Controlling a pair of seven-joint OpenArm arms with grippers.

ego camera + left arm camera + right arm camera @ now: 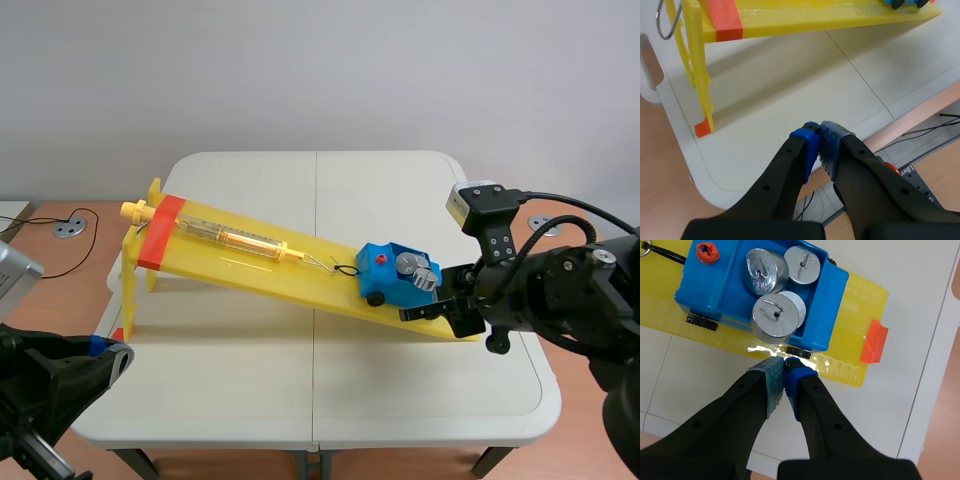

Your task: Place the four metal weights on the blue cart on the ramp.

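A blue cart [392, 275] sits near the low end of the yellow ramp [250, 262]. Four silver metal weights lie in its tray: one [766, 270], a second [802, 265], a third and a fourth [778, 316]. My right gripper [783, 362] is shut on nothing, its tips just off the cart's near side at the ramp's edge; in the scene view the right gripper [437, 306] is beside the cart [740, 290]. My left gripper [819, 131] is shut and empty, low over the table's near left corner, far from the cart.
A spring scale [225, 236] lies along the ramp, hooked by a wire to the cart. Orange tape [160, 230] crosses the ramp's high end. The ramp's yellow legs [700, 75] stand ahead of the left gripper. The white table [300, 370] has bare room in front.
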